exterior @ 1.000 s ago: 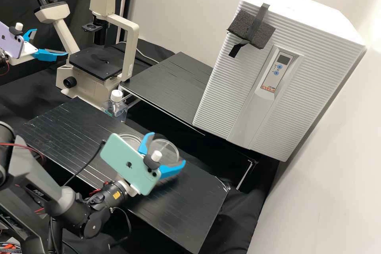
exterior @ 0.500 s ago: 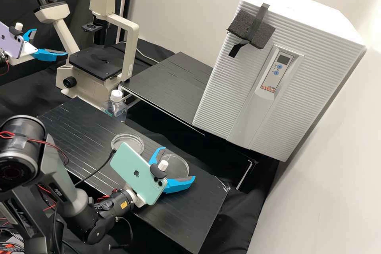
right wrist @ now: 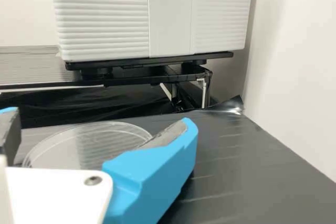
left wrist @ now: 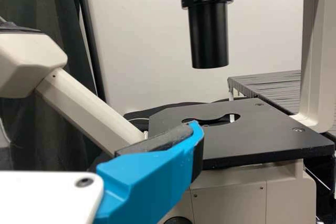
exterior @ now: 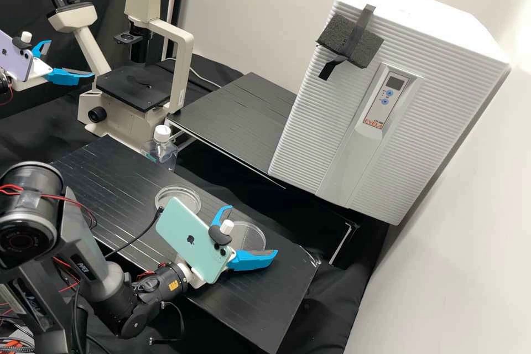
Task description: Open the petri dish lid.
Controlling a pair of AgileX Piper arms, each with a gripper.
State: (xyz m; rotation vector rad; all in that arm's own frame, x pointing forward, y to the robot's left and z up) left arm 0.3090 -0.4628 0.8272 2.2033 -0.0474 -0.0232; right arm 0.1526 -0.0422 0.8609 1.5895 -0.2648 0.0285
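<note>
Standing apart on the black worktop (exterior: 265, 310) are the two clear, round petri dish pieces, each shallow. Piece one (exterior: 177, 199) lies towards the bottle. Piece two (exterior: 247, 236) lies nearer the incubator, at the right gripper (exterior: 251, 229). Which of the two is the lid, I cannot tell.

Right gripper: low over the worktop, jaws spread, one to either side of piece two as I see it from above. The right wrist view agrees, with the clear disc seen past the open gap. Whether either jaw touches it, I cannot determine. A teal phone (exterior: 191, 238) is mounted on this arm.

Left gripper (exterior: 71, 58): held up beside the microscope (exterior: 184, 61), well apart from both dish pieces, jaws spread. A purple phone (exterior: 16, 61) is fixed to it.

Surroundings: the bottle (exterior: 162, 133), clear and white-capped, stands upright near the microscope. The ribbed white incubator (exterior: 310, 121) bears a dark foam block (exterior: 359, 47), secured with black tape (exterior: 363, 19). A second black-topped surface (exterior: 232, 121) extends between microscope and incubator.
</note>
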